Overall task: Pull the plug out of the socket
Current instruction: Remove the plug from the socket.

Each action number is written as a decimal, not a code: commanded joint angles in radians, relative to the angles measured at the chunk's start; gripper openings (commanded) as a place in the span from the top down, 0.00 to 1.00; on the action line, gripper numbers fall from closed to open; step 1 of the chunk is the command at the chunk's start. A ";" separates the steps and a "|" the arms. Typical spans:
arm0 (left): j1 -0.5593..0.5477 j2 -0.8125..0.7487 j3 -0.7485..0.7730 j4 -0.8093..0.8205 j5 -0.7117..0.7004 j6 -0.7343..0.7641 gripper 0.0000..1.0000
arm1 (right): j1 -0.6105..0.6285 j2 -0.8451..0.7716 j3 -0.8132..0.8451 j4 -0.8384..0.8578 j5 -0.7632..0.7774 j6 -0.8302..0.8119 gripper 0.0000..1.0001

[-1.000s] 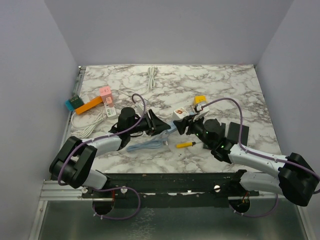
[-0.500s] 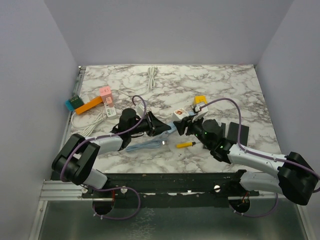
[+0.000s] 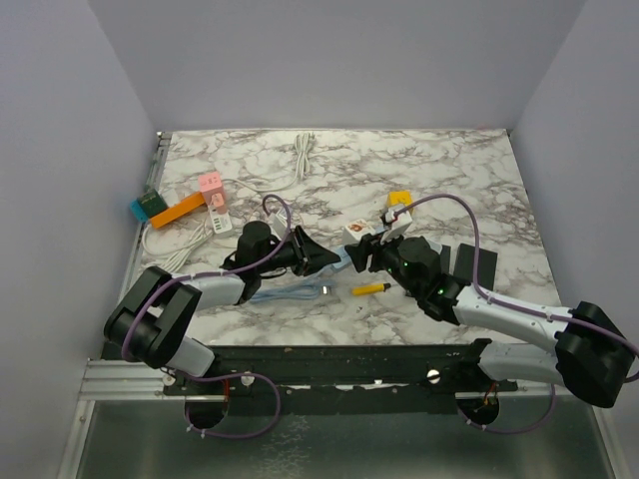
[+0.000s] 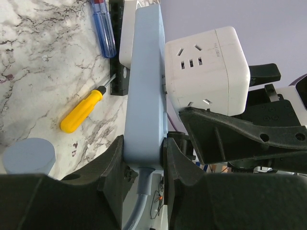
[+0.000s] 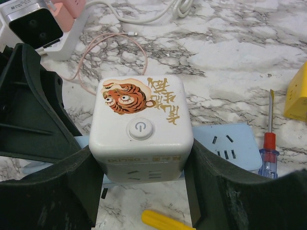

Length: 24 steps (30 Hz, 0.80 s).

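Both claws are busy here. The left claw (image 4: pixel 144 154) is clamped on the broad faces of the pale blue strip (image 4: pixel 146 86), one finger on each side, right at the end where its cable comes out. The right claw (image 5: pixel 144 173) is closed around the white cube (image 5: pixel 141 120), gripping its lower sides, so neither one is hanging open.

The cube sits right up against the flat face of the strip, about mid-table between the two arms. I honestly can't tell whether the pins are in or out, because no angle shows the joint clearly.

The left wrist view has the strip edge-on, with the cube's side sockets facing the camera. It also shows a yellow screwdriver (image 4: pixel 81 110) and a blue-handled one (image 4: pixel 104 28) lying on the marble beyond.

The right wrist view gives you the cube's top instead, with a tiger sticker and a round power button. The strip's own socket holes poke out to the right of the cube.

Only the overhead shot shows the strip's cable (image 3: pixel 290 291) trailing off to the left near the front edge. It also shows a white cord (image 3: pixel 304 155) bundled at the back.
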 commanded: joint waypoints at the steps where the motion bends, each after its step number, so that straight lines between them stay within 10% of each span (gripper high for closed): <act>1: -0.025 -0.009 -0.022 0.030 0.009 0.010 1.00 | 0.005 -0.034 0.001 0.145 0.072 0.050 1.00; 24: -0.025 0.011 -0.034 0.036 -0.005 -0.005 1.00 | 0.005 -0.058 -0.052 0.193 0.114 0.070 1.00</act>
